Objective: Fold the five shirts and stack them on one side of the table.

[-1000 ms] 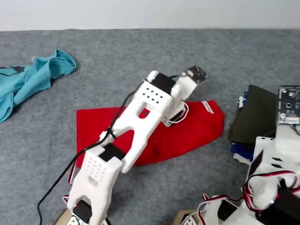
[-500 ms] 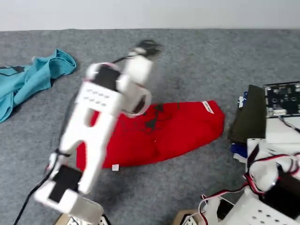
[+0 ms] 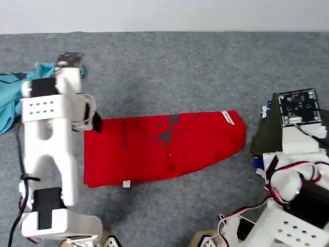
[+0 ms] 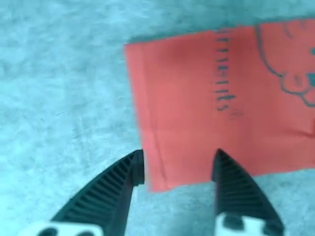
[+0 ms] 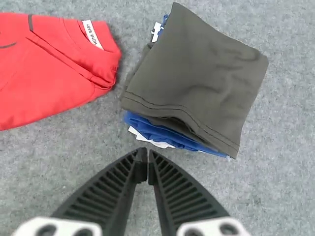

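Under the left tool (image 4: 178, 164) (jaws apart) lies the red shirt (image 4: 206, 98)

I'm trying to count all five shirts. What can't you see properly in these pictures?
- Crumpled teal shirt: high view, cut by the picture's edge and behind the left arm.
- Blue folded shirt and white layer: right wrist view, mostly under the dark grey folded shirt.
- Dark print on the flat red shirt: left wrist view, blurred.

Flattened shirt (image 3: 164, 146) mid-table — crumpled shirt (image 3: 10, 100) left, stack (image 3: 268, 128) right.
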Tool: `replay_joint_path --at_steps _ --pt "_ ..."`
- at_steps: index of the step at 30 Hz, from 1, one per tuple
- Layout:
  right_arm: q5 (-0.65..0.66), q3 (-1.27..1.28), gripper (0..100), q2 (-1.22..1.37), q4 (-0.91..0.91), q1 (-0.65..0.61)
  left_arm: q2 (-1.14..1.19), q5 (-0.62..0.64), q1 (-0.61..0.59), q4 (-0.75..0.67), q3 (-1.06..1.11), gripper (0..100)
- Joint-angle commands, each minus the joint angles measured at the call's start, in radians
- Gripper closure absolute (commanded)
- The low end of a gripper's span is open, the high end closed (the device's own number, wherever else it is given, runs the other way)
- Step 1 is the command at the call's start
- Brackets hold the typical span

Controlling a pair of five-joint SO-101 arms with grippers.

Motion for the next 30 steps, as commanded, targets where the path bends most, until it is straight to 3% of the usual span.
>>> replay_joint_path --at_steps 1,8,30 --pt "0.006 -0.003 98.3 -0.01 0.036 -0.004 0.046 -0.037 -0.052 0.026 0.024 76" --pt "0.006 -0.003 98.3 -0.013 0.039 0.001 0.226 -0.08 -0.089 -0.035 0.039 76" --pt "0.006 -0.003 98.3 -0.013 0.038 0.001 0.545 -0.052 -0.02 -0.201 0.018 76"
